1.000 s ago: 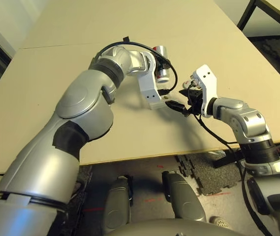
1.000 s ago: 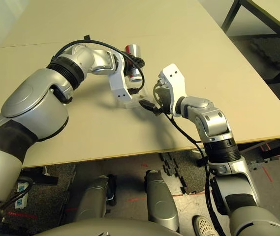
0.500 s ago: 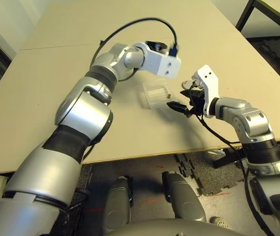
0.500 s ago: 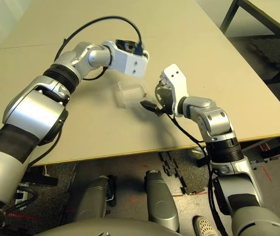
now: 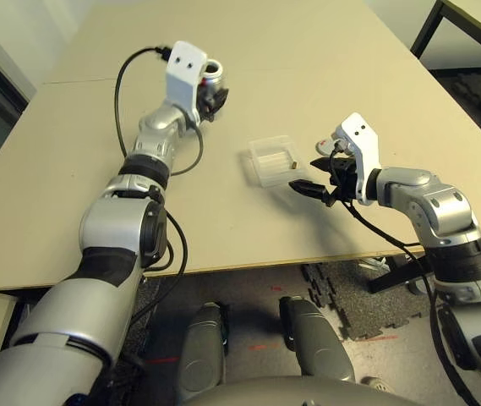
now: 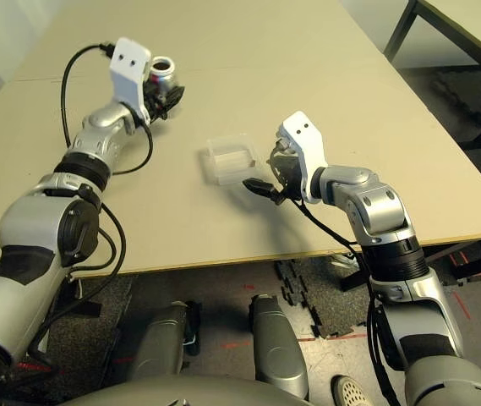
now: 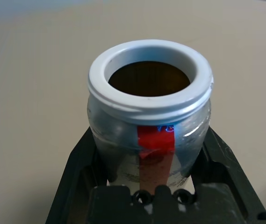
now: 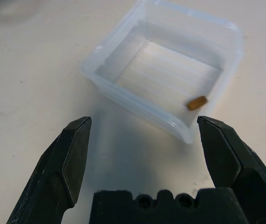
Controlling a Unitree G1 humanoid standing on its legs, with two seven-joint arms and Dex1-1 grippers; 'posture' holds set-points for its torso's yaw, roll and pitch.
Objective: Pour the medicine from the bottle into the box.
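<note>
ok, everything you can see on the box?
The box is a small shallow tray of clear plastic with rounded corners, sitting flat and open on the tan table. One small brown pill lies inside near a wall. Nothing touches it; the right pincer stands open just short of it.

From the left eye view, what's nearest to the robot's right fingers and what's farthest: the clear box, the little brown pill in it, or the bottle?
1. The pill: in the box's corner closest to the right gripper.
2. The box: just beyond, towards the table's middle; its near edge is about as close as the pill.
3. The bottle: far across the table, held upright in the left gripper.
</note>
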